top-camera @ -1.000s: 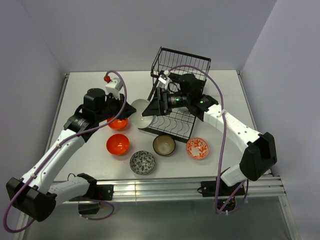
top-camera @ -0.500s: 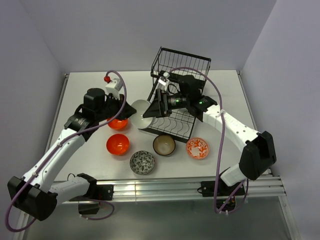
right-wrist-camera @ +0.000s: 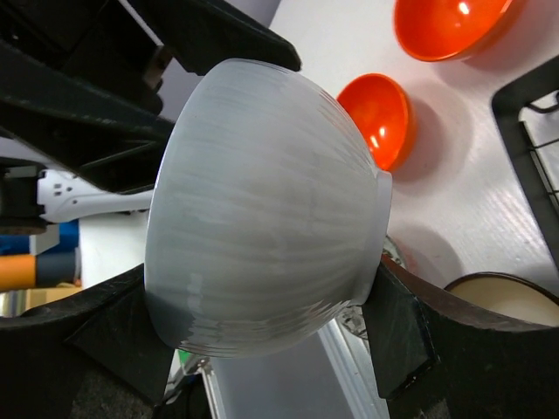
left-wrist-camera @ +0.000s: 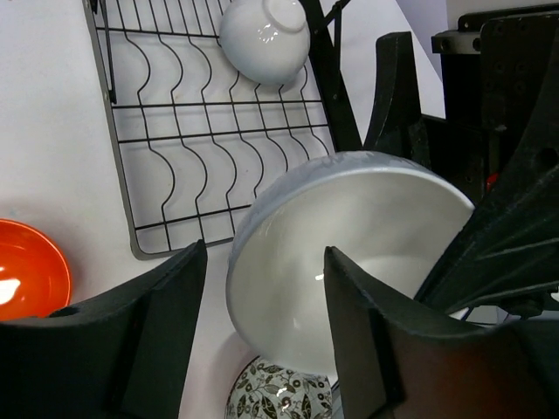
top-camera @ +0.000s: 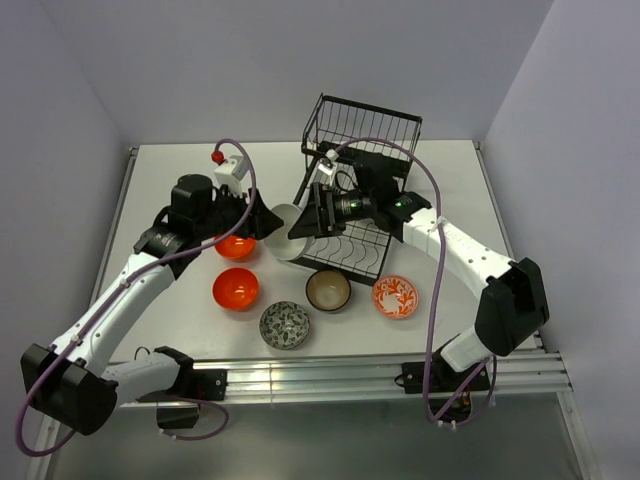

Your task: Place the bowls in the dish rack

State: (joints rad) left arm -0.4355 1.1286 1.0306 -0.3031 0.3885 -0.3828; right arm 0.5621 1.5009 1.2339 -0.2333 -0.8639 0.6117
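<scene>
Inside dish rack (left-wrist-camera: 218,133), one white bowl (left-wrist-camera: 262,35)

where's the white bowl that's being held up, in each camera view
top external: white ribbed round bowl, centre, at the black wire dish rack's left edge.
left wrist: bowl lower centre, inside facing the camera.
right wrist: bowl fills the centre, outside showing.
shared landmark: that rack, in all three.

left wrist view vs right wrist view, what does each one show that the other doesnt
Only the left wrist: the inside of the big white bowl, and a small white bowl on the dish rack. Only the right wrist: the big bowl's ribbed outside and the rim of the brown bowl. Both: the big white bowl, part of the rack, and an orange-red bowl, though the right wrist shows two.
</scene>
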